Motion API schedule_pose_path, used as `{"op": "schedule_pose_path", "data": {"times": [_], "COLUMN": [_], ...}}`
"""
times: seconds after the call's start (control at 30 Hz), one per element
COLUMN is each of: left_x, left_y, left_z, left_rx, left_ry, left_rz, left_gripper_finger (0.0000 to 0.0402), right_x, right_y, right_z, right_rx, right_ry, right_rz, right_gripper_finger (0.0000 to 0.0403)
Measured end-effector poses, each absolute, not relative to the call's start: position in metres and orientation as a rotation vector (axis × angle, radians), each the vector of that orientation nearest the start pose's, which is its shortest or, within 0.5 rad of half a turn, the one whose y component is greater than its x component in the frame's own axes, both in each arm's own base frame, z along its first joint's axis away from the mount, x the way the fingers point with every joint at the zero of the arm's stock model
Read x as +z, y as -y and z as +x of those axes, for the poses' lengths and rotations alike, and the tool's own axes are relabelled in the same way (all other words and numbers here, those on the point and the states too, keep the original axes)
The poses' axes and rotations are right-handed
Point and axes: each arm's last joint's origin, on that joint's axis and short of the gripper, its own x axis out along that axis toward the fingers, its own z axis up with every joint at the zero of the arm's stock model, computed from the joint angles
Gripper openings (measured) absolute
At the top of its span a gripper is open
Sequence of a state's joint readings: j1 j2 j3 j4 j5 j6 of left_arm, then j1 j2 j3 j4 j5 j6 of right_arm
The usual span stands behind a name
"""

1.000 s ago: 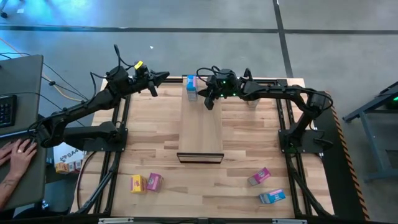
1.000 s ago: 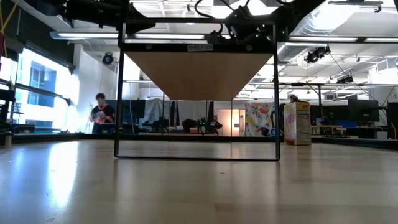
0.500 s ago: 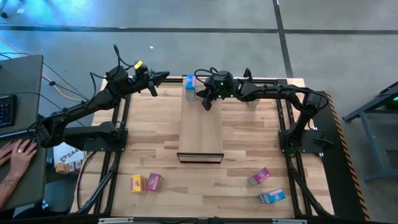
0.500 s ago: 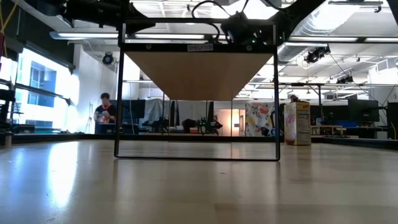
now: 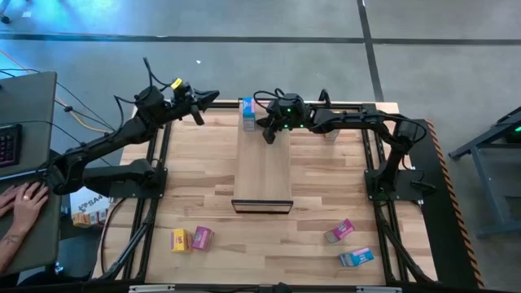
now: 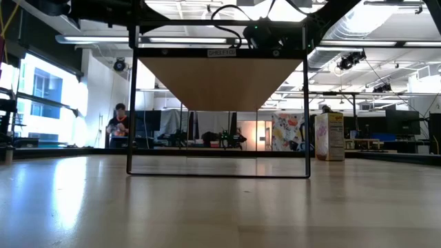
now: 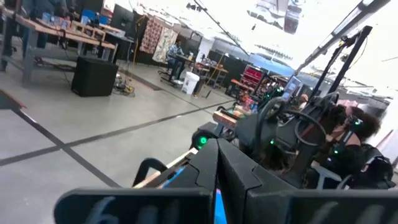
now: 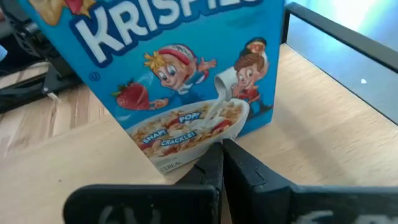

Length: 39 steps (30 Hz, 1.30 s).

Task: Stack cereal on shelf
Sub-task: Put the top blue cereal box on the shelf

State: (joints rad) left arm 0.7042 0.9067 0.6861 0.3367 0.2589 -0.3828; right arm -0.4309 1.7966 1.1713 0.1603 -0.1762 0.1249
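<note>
A blue cereal box (image 5: 247, 114) stands upright on its base at the far end of the pale shelf (image 5: 263, 167), filling the right wrist view (image 8: 180, 81). My right gripper (image 5: 268, 135) is shut just right of it, low over the plank (image 8: 221, 149). My left gripper (image 5: 213, 96) is shut and hovers in the air off the shelf's far left (image 7: 217, 163). A yellow box (image 5: 178, 239), two pink boxes (image 5: 201, 237) (image 5: 339, 230) and a second blue box (image 5: 356, 257) lie on the tabletop near its near edge. My right gripper's shut fingertips (image 8: 217, 152) slant down at the blue box's lower front edge (image 8: 186, 158) from the table's right side. I cannot tell whether they touch it. The box stands upright on the shelf.
The shelf is raised on a black frame (image 6: 131, 103) above the tabletop. Another box (image 6: 329, 136) stands on the table at the far right, under the right arm. A person's hand (image 5: 24, 201) rests on the desk at the left. Another person (image 6: 118, 124) is in the room behind.
My right gripper has barely moved and has stayed shut. The box remains upright at the shelf's far end.
</note>
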Motion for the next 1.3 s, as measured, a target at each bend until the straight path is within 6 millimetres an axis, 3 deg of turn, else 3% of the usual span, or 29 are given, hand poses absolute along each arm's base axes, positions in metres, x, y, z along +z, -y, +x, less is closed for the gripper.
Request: {"op": "schedule_pose_path", "data": {"times": [0.4, 0.8, 1.3], "left_x": [0.338, 0.338, 0.338], "left_y": [-0.123, -0.123, -0.123], "left_z": [0.142, 0.142, 0.142], "left_rx": [0.458, 0.460, 0.459], "left_ry": [0.231, 0.231, 0.232], "left_rz": [-0.296, -0.296, -0.296], "left_gripper_finger": [0.0000, 0.0000, 0.0000], "right_x": [0.225, 0.228, 0.233], "right_y": [0.164, 0.181, 0.182], "right_z": [0.364, 0.357, 0.359], "right_rx": [-0.245, -0.317, -0.339], "right_ry": [-0.402, -0.381, -0.307], "right_rz": [0.271, 0.268, 0.378], "right_gripper_finger": [0.0000, 0.0000, 0.0000]}}
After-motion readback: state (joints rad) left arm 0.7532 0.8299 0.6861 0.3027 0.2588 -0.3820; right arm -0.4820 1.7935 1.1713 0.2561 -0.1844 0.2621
